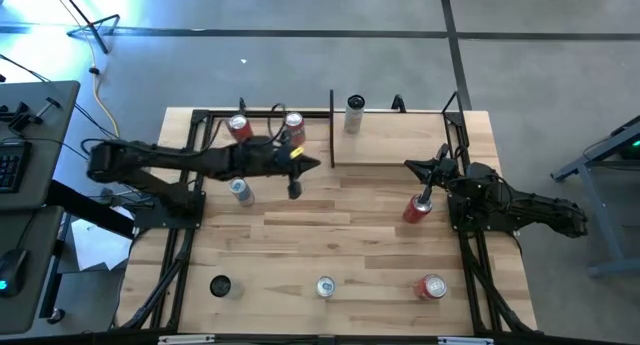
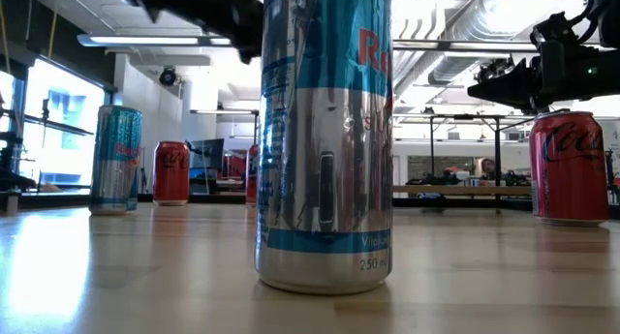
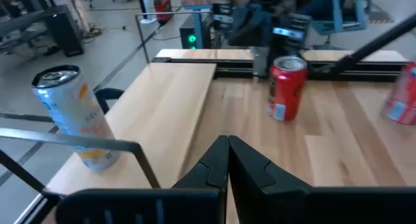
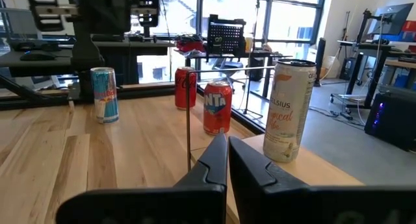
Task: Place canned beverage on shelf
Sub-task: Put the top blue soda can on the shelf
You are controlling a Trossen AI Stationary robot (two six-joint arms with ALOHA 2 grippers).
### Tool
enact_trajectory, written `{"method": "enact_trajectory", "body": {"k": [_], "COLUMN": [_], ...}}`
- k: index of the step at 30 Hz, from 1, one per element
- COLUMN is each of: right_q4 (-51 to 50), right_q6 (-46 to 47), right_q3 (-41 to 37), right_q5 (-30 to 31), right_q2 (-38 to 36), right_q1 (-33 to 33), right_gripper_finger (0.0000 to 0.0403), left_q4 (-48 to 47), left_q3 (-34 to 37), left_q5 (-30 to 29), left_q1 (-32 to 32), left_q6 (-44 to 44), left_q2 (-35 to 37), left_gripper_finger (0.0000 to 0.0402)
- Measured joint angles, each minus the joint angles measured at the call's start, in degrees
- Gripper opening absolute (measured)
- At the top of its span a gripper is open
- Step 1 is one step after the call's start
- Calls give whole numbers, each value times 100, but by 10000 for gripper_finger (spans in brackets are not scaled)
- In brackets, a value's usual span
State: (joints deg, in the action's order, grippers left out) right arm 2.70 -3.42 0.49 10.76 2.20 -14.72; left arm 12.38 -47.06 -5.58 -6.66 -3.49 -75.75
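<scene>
High view: the shelf [image 1: 400, 135] at upper centre-right bears one tall white can [image 1: 354, 114]; other cans stand on the table. The left gripper [image 1: 300, 165] and right gripper [image 1: 425, 173] are clenched, empty. Wrist views: fingers pressed together, holding nothing. Judging by this, more placing remains.

Grey floor [image 1: 300, 15], big windows [image 4: 286, 16], desks [image 1: 30, 175].

Bright daylight, glary windows, soft blur

pale can [image 1: 354, 114] on shelf [image 1: 420, 140], arms apart
</scene>
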Motion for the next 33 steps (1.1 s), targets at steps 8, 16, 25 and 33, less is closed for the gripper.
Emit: {"method": "enact_trajectory", "body": {"k": [8, 16, 25, 33], "right_q4": [0, 0, 0, 1], "right_q6": [2, 1, 2, 1], "right_q3": [0, 0, 0, -1], "right_q5": [2, -2, -2, -2], "right_q2": [2, 2, 2, 4], "right_q1": [0, 0, -2, -2], "right_gripper_finger": [0, 0, 0, 0], "left_q4": [130, 38, -227, -189], "left_q3": [510, 517, 517, 517], "left_q5": [-340, -376, -337, -880], "left_q1": [432, 664, 803, 807], "left_q6": [193, 372, 589, 871], "left_q2": [544, 558, 584, 584], "left_gripper_finger": [1, 1, 1, 0]}}
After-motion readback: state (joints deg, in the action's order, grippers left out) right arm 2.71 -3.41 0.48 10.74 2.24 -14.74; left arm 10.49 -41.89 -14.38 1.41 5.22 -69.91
